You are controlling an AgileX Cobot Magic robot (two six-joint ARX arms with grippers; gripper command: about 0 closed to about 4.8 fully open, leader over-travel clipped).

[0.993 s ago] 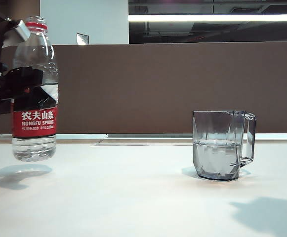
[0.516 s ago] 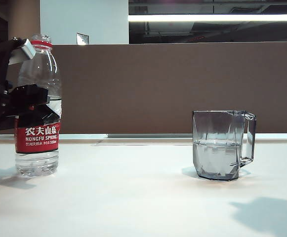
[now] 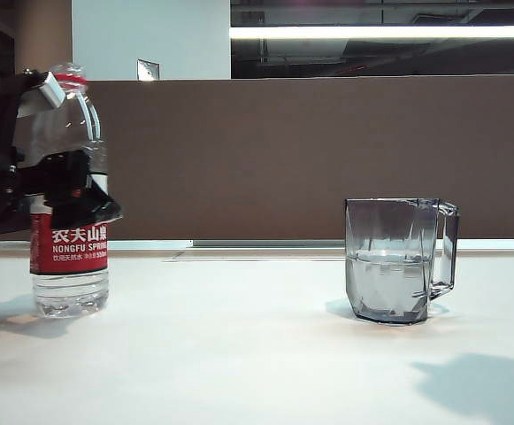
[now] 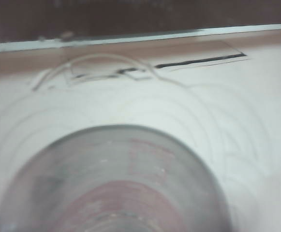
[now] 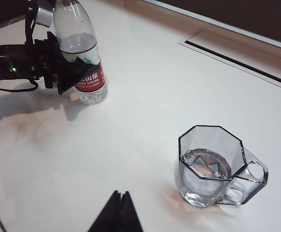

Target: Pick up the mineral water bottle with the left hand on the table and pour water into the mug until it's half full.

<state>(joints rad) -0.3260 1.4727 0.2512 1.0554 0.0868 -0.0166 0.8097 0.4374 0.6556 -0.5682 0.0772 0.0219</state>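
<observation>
The mineral water bottle [image 3: 69, 257] stands upright on the white table [image 3: 239, 354] at the far left, with its red label facing the exterior camera. My left gripper [image 3: 84, 190] reaches in from the left at the bottle's middle. Its fingers [image 5: 77, 72] flank the bottle and stand apart from it, so it is open. In the left wrist view the bottle [image 4: 116, 183] is a close blur and no fingers show. The mug [image 3: 394, 261] stands to the right, water about halfway up, handle on its right. My right gripper [image 5: 121, 195] is shut, hovering near the mug [image 5: 210, 169].
A brown partition wall [image 3: 310, 150] runs behind the table's far edge. A narrow slot [image 5: 237, 60] is set into the tabletop near that edge. An arm's shadow [image 3: 478, 381] lies on the table at the front right.
The bottle has come down from hanging above the table and now stands on it. The left gripper's near finger has swung out from the bottle.
</observation>
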